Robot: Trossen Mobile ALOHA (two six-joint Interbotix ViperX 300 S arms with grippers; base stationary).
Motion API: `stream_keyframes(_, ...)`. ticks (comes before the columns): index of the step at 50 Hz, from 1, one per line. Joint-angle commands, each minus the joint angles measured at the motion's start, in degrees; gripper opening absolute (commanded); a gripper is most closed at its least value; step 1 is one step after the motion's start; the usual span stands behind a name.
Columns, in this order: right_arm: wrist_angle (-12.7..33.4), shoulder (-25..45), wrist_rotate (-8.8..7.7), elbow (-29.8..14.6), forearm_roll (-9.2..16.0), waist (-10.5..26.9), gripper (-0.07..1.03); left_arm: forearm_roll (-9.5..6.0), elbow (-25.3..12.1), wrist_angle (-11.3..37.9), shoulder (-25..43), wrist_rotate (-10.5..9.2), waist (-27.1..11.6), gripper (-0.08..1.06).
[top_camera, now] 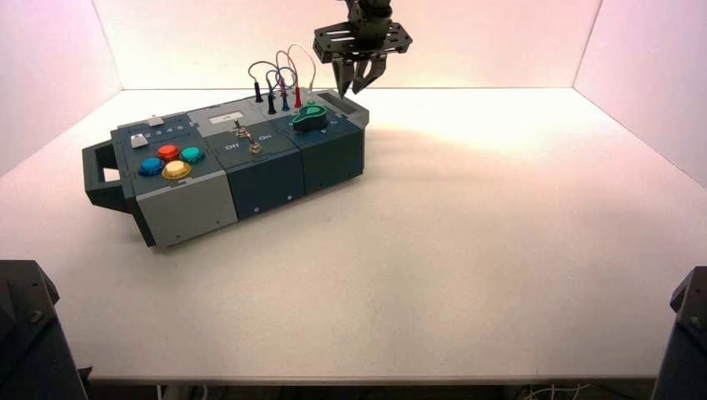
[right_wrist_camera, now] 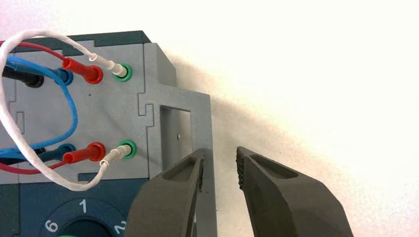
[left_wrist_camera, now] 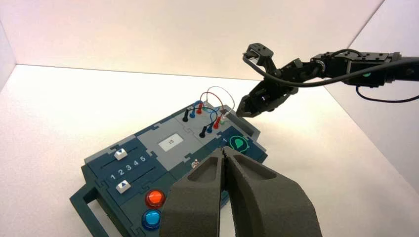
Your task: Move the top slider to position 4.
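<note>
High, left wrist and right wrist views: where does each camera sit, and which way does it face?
High: above and behind the arms, looking down at the box; right gripper over its far right end, both arms' dark parts at the edges.
Left wrist: on the left arm, facing the box; left gripper in front, right arm beyond.
Right wrist: on the right arm, looking down at the box's grey end handle; right gripper's open fingers in front.
All three share the wires.
</note>
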Motion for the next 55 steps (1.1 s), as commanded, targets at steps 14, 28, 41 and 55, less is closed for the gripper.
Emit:
stream_keyframes(14, 1.6, -0.1, -0.53, 0.4, 2.0, 1.4, 0.37, 0.00, -1.2, -0.8, 1.1, 0.09, 0.3, -0.03)
stream_keyframes(28, 2.6, 0.0, -0.53, 0.5, 3.7, 2.6, 0.37, 0.09, -1.2, -0.7, 1.1, 0.09, 0.2, -0.03)
stream_keyframes(41, 2.8, -0.4, -0.53, 0.7, 3.7, 3.8, 0.29, 0.00, -1.1, -0.8, 0.4, 0.09, 0.3, -0.03)
stream_keyframes(55, 3.3, -0.9, -0.53, 0.8, 3.5, 3.8, -0.03, 0.09, -1.1, -0.8, 0.3, 0.18, 0.3, -0.03)
